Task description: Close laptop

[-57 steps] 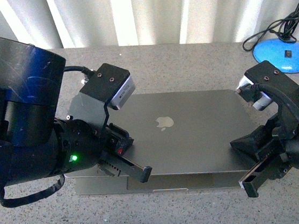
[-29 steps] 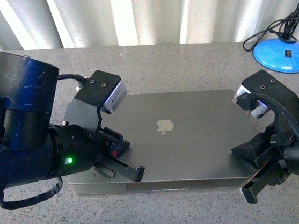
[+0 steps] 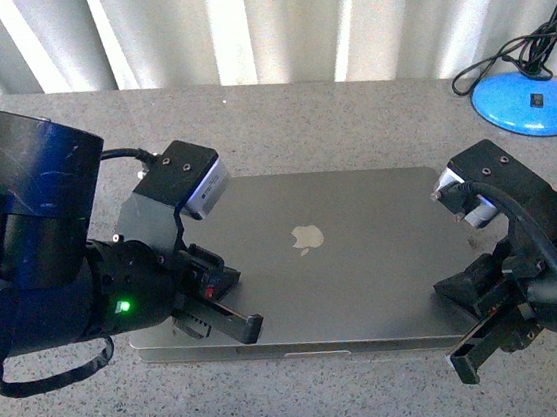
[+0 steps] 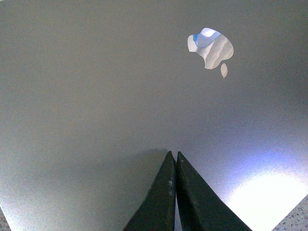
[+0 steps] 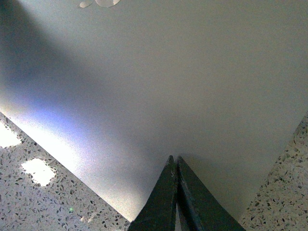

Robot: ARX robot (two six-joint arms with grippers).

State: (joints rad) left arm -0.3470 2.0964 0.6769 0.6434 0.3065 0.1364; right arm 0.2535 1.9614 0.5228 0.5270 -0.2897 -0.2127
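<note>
The laptop [image 3: 344, 251] lies on the speckled table with its grey lid down almost flat and the apple logo [image 3: 307, 235] facing up. My left gripper [image 3: 255, 325] is shut, its tips over the lid's near left corner. My right gripper [image 3: 464, 364] is shut too, at the lid's near right corner. The left wrist view shows closed fingertips [image 4: 173, 155] just above the lid [image 4: 96, 96], with the logo [image 4: 211, 47] farther off. In the right wrist view the shut tips [image 5: 173, 159] sit over the lid [image 5: 192, 82] near its corner.
A blue round lamp base [image 3: 528, 103] with a black cable [image 3: 517, 50] stands at the back right of the table. Pale curtains [image 3: 257, 20] hang behind the table's far edge. Speckled tabletop [image 5: 33, 192] shows on both sides of the lid corner.
The lid has gone from slightly raised to lying almost flat on the base. Both grippers have moved down and a little toward me with it.
</note>
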